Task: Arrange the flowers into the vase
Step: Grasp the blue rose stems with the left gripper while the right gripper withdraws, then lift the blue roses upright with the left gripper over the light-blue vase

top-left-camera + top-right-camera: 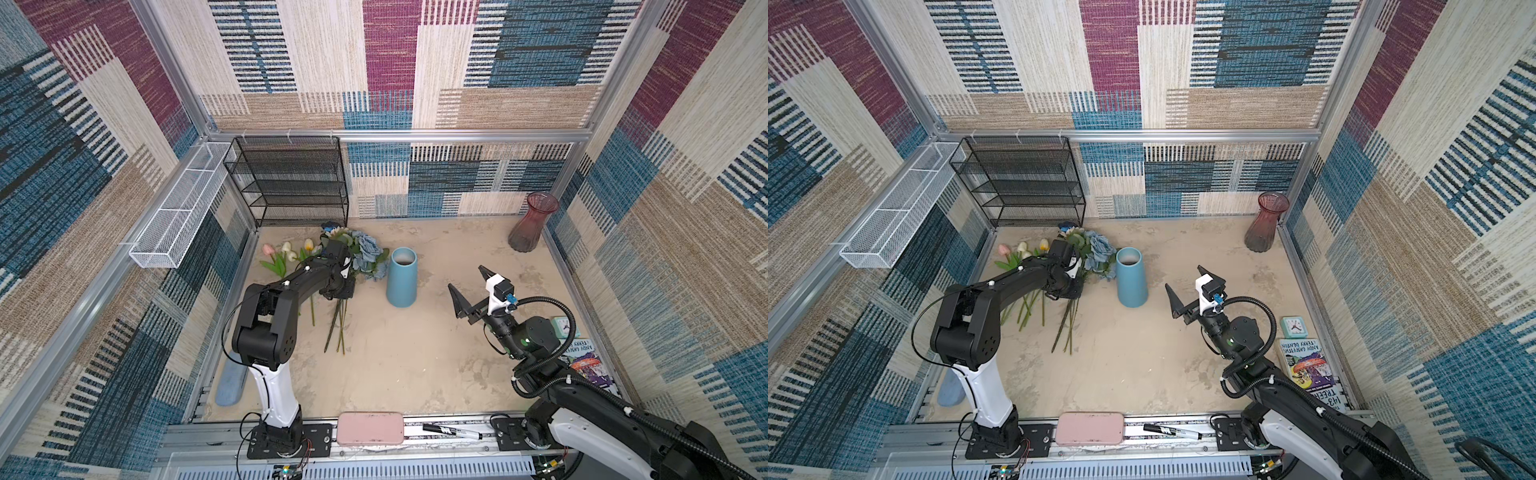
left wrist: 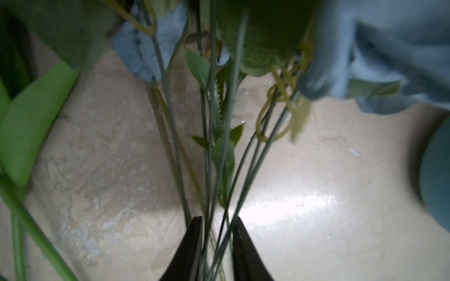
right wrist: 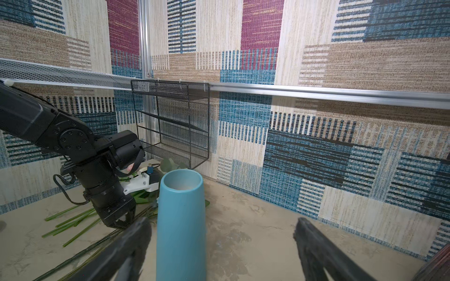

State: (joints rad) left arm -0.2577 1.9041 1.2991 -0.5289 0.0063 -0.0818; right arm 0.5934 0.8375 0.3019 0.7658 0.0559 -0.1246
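Left arm (image 1: 282, 299): elbow raised, forearm reaching toward one to two o'clock, wrist bent straight down over the flowers (image 1: 365, 253). Left gripper (image 2: 217, 220): fingers pointing at the table (image 1: 415, 353), jaws drawn narrow on either side of a bundle of thin stems (image 2: 208, 170); whether they actually pinch it cannot be told. Right arm (image 1: 536, 332): low, reaching toward eleven o'clock. Right gripper (image 1: 466, 277): clear of the table, jaws spread wide and holding nothing, facing the blue vase (image 1: 401, 282), which stands well apart at its nine o'clock. Flowers: lying flat at ten o'clock on the table, just beside the blue vase on its nine o'clock side. Their long axis runs roughly twelve to six, heads toward twelve, cut ends toward six to seven. Count: two dusty-blue roses (image 1: 370, 249) showing; four tulip heads (image 1: 286, 249) clearly showing, one pink, two white and one yellow; further blooms are partly hidden by the left arm. Vases: two, both upright, the blue one near mid-table and a red glass vase (image 1: 533, 224) in the two o'clock corner.
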